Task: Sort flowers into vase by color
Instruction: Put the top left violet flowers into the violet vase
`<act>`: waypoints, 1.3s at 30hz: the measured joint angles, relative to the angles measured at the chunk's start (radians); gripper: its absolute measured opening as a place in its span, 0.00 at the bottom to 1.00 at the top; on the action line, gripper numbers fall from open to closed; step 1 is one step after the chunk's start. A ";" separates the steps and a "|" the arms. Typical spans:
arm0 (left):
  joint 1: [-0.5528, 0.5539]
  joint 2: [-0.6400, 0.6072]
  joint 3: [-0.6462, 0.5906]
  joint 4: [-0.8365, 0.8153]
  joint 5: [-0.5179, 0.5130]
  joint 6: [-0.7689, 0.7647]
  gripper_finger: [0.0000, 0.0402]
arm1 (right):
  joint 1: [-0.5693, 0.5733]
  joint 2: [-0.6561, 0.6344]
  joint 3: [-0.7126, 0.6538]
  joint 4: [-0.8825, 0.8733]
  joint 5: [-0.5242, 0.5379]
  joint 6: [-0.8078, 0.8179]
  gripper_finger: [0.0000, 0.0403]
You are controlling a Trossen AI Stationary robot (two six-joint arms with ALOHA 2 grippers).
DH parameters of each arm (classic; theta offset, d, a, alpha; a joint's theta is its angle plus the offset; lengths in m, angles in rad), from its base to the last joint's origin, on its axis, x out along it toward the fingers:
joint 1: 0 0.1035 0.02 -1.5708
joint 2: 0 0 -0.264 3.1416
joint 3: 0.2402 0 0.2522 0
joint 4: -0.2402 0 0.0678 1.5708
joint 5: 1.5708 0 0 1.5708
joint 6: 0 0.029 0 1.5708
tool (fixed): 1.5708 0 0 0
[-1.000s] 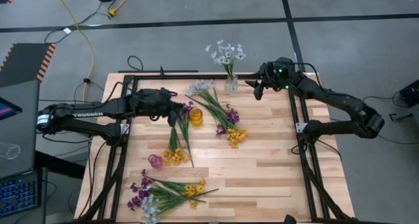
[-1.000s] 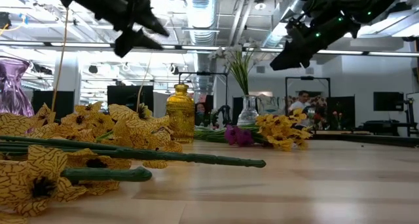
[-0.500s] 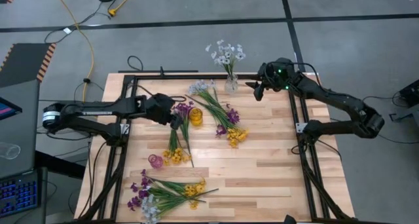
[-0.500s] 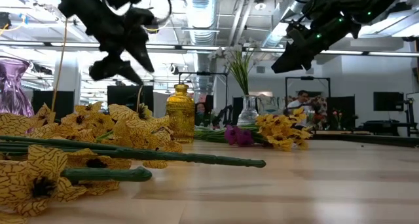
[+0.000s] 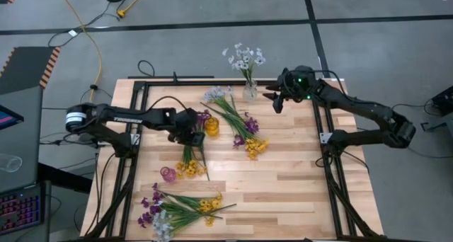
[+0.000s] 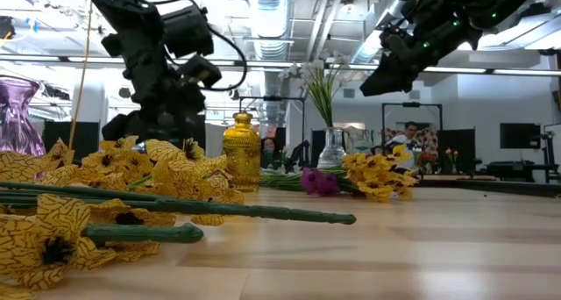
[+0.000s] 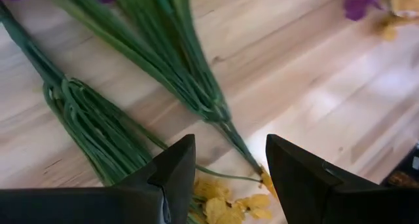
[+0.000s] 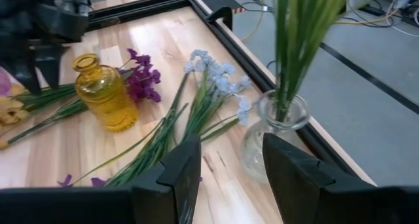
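From above, the left hand point(image 5: 190, 137) hangs low just beside the yellow bottle vase point(image 5: 211, 125), over the stems of a yellow-flower bunch point(image 5: 188, 168) lying on the wooden surface point(image 5: 297, 185). The right hand point(image 5: 276, 100) hovers just beside the clear glass vase point(image 5: 250, 92), which holds white flowers point(image 5: 244, 56). Between the yellow vase and the clear vase lie pale-blue flowers point(image 5: 216, 94); purple flowers point(image 5: 249, 123) and more yellow ones lie a little farther from the yellow vase. A small pink vase point(image 5: 168, 174) stands near the bunch's blossoms, and a mixed pile of flowers point(image 5: 177, 210) lies close by, just beyond it.

At table height, the left hand point(image 6: 145, 125) is down among yellow blossoms beside the yellow vase point(image 6: 241, 151); the right hand point(image 6: 379, 76) is raised beyond the clear vase point(image 6: 334, 148).

The left wrist shows its fingers point(image 7: 171, 168) parted, empty, above green stems point(image 7: 98, 129).

The right wrist shows its fingers point(image 8: 183, 165) parted, empty, near the clear vase point(image 8: 273, 135), with the yellow vase point(image 8: 103, 93) farther off.
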 joint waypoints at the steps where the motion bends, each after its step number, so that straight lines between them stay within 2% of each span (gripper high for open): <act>1: 0.000 0.013 0.000 0.004 -0.001 -0.006 0.43 | 0.006 0.000 0.000 0.000 0.000 0.000 0.48; 14: 0.000 0.169 0.001 0.107 0.000 -0.048 0.43 | 0.078 0.000 0.000 0.000 0.001 0.000 0.48; 26: 0.000 0.193 0.003 0.122 -0.014 -0.092 0.42 | 0.147 0.000 0.000 -0.014 0.001 0.001 0.48; 31: 0.000 0.194 0.002 0.117 -0.020 -0.104 0.36 | 0.174 0.000 0.000 -0.016 0.001 0.001 0.48; 39: 0.000 0.195 0.001 0.101 -0.027 -0.105 0.19 | 0.200 0.000 0.000 -0.021 0.002 0.001 0.48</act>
